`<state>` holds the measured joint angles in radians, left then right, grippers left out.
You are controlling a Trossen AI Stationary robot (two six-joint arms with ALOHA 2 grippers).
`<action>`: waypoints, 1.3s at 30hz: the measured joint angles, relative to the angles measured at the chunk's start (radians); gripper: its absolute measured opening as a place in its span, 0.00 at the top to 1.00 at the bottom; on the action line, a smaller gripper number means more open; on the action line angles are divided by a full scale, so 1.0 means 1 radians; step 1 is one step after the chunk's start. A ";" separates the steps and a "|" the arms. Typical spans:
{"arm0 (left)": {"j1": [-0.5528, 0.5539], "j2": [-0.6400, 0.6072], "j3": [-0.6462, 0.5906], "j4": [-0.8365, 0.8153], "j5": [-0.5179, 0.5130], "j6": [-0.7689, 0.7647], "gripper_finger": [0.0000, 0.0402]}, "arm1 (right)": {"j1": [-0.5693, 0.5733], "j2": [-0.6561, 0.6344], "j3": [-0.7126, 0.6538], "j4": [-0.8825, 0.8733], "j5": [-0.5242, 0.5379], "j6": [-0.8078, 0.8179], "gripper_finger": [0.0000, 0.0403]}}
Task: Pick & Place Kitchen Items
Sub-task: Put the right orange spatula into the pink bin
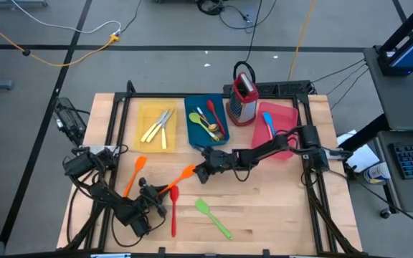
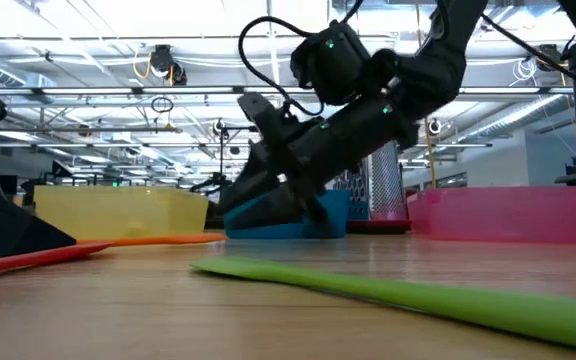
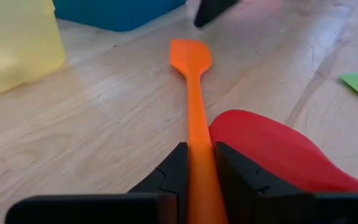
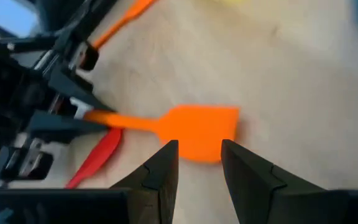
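Observation:
An orange spatula [image 1: 176, 179] lies slanting at mid-table, its blade [image 4: 201, 130] toward the blue tray. My left gripper [image 1: 155, 193] is shut on its handle. My right gripper [image 1: 202, 169] is open and low over the blade, one fingertip on each side of the blade's edge [image 4: 197, 155]. A second orange utensil [image 1: 134, 175], a red spoon [image 1: 173, 208] and a green spatula [image 1: 214, 218] lie flat on the wood. Cream-handled cutlery lies in the yellow tray [image 1: 156, 126]. Green, red and gold utensils lie in the blue tray [image 1: 206, 122], and a blue one lies in the pink tray [image 1: 278, 120]. My left gripper pinches the orange spatula's handle [image 3: 197, 155] between its two fingers, well away from the blade. The fingers run almost level along the handle, from the table's near left. The blade end [image 3: 190, 56] is down at the table top. I cannot tell whether my right gripper touches the blade.
A red and silver grater [image 1: 244, 100] stands between the blue and pink trays at the far side. The red spoon's bowl [image 3: 272, 149] lies right beside my left fingers. The green spatula [image 2: 398, 290] lies near the table's front edge.

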<state>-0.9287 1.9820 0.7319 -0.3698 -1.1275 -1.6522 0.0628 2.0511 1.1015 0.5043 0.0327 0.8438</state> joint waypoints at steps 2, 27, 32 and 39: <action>0.000 0.000 0.000 0.003 -0.001 0.001 0.82 | 0.009 -0.035 0.003 -0.065 0.069 -0.030 0.71; 0.157 -0.003 0.000 0.290 0.001 0.500 0.81 | -0.005 -0.011 0.005 -0.139 0.053 0.071 0.71; 0.149 -0.002 0.000 0.293 0.013 0.498 0.81 | -0.003 -0.013 0.005 -0.142 0.101 0.028 0.71; 0.149 -0.002 0.000 0.294 0.020 0.514 0.81 | -0.004 -0.027 0.005 -0.170 0.128 0.026 0.71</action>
<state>-0.7795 1.9800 0.7319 -0.0761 -1.1074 -1.1378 0.0586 2.0246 1.1061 0.3340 0.1607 0.8697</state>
